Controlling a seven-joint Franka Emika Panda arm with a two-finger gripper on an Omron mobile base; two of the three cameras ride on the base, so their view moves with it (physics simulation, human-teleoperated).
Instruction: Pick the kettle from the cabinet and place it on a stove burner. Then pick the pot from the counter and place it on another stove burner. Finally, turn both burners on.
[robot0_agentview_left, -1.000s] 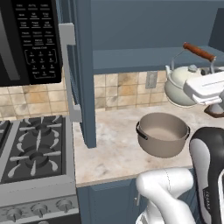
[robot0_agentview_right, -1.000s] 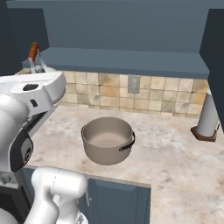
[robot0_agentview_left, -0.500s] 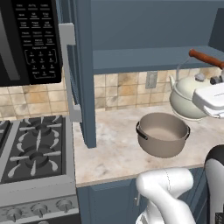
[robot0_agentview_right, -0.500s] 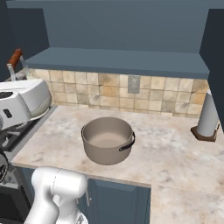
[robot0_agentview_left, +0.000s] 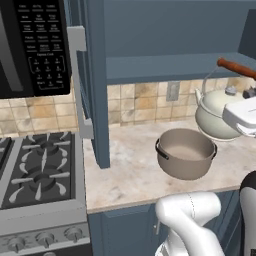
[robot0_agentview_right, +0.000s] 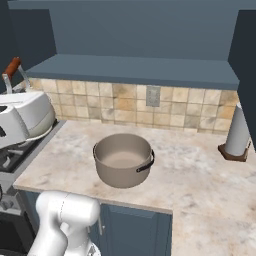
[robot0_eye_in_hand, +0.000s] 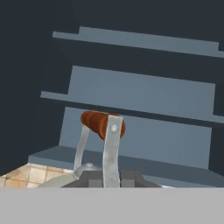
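Note:
The cream-white kettle (robot0_agentview_left: 214, 114) hangs in the air, higher than the pot (robot0_agentview_left: 185, 153) and nearer to me. My gripper (robot0_eye_in_hand: 111, 178) is shut on the thin wire of the kettle's handle, below the reddish-brown bar (robot0_eye_in_hand: 99, 123). In the right base view my white hand covers most of the kettle (robot0_agentview_right: 49, 121), whose bar sticks up at the far left. The taupe pot (robot0_agentview_right: 123, 160) stands empty on the counter (robot0_agentview_right: 200, 186). The stove (robot0_agentview_left: 39, 171) with bare burners lies to the left. The cabinet door (robot0_agentview_left: 93, 75) stands open beside an empty shelf (robot0_agentview_left: 165, 66).
A black microwave (robot0_agentview_left: 30, 46) hangs above the stove, just left of the open door. A paper towel roll (robot0_agentview_right: 238, 134) stands at the counter's far right. A wall outlet (robot0_agentview_left: 173, 91) sits in the tiled backsplash. Round knobs (robot0_agentview_left: 46, 238) line the stove's front panel.
The hand with the kettle has come out from the shelf and sunk a little, toward the stove side in the right base view. Pot and cameras have stayed put.

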